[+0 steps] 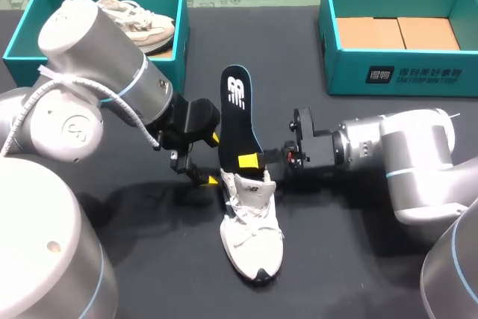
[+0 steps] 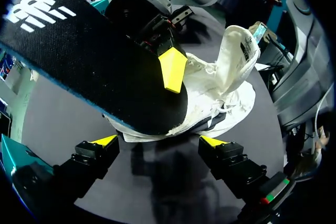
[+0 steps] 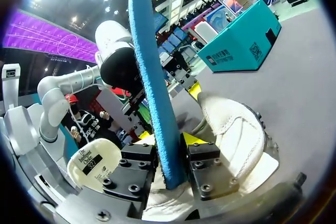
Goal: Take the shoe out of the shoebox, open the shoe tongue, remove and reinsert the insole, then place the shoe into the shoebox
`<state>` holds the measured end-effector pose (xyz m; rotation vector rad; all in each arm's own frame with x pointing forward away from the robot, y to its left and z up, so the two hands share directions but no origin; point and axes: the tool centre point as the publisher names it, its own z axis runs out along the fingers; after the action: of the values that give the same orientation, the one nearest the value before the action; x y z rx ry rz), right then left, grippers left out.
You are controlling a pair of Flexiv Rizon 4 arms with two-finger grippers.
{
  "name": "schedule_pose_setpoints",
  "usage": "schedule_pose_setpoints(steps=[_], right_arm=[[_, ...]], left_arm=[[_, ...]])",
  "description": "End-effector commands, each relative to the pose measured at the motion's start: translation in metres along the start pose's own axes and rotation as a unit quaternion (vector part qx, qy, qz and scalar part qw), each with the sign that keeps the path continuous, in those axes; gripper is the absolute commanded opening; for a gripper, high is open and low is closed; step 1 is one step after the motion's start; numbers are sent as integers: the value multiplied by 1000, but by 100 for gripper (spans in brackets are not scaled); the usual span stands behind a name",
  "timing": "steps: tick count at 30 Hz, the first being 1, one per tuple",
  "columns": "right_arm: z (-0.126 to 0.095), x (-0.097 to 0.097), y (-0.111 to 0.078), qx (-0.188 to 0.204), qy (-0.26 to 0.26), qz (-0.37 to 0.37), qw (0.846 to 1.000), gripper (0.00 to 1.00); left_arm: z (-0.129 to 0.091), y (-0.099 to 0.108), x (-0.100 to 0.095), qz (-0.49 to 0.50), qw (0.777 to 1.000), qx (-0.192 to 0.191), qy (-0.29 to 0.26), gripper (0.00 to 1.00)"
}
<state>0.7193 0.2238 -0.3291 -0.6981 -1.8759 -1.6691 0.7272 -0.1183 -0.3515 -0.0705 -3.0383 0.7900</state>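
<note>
A white shoe (image 1: 252,237) lies on the dark table at the middle, toe toward me. It also shows in the left wrist view (image 2: 231,77) and the right wrist view (image 3: 236,135). A black insole with a blue edge (image 1: 237,110) slants up from the shoe's opening. My right gripper (image 1: 250,160) comes in from the right and is shut on the insole's (image 3: 152,77) lower part (image 3: 170,145). One of its yellow fingertips (image 2: 172,69) lies flat on the insole (image 2: 79,61). My left gripper (image 1: 214,159) stands open just left of the shoe's heel, nothing between its fingers (image 2: 160,141).
A teal shoebox (image 1: 22,35) at the back left holds another pale shoe (image 1: 142,20). A second teal shoebox (image 1: 396,72) with brown card inside stands at the back right. Both arms crowd the table's middle.
</note>
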Motion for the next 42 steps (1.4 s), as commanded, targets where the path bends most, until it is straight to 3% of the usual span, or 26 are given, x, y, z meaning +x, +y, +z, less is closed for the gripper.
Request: schedule_pose_setpoints(steps=[1, 20, 22, 23, 24, 42], right_arm=[[1, 2, 5, 7, -1, -3, 1000, 31], [0, -4, 30, 14, 1, -15, 1000, 33], [-1, -6, 31, 10, 2, -11, 1000, 28], [-1, -7, 30, 8, 3, -7, 1000, 13], [-1, -8, 30, 7, 3, -1, 1000, 0], [5, -15, -13, -5, 6, 94, 996, 0]], left_arm=[[0, 0, 1, 0, 1000, -1, -1, 100], [0, 0, 1, 0, 1000, -1, -1, 100], [0, 0, 1, 0, 1000, -1, -1, 100], [0, 0, 1, 0, 1000, -1, -1, 100], [0, 0, 1, 0, 1000, -1, -1, 100], [0, 0, 1, 0, 1000, -1, -1, 100]])
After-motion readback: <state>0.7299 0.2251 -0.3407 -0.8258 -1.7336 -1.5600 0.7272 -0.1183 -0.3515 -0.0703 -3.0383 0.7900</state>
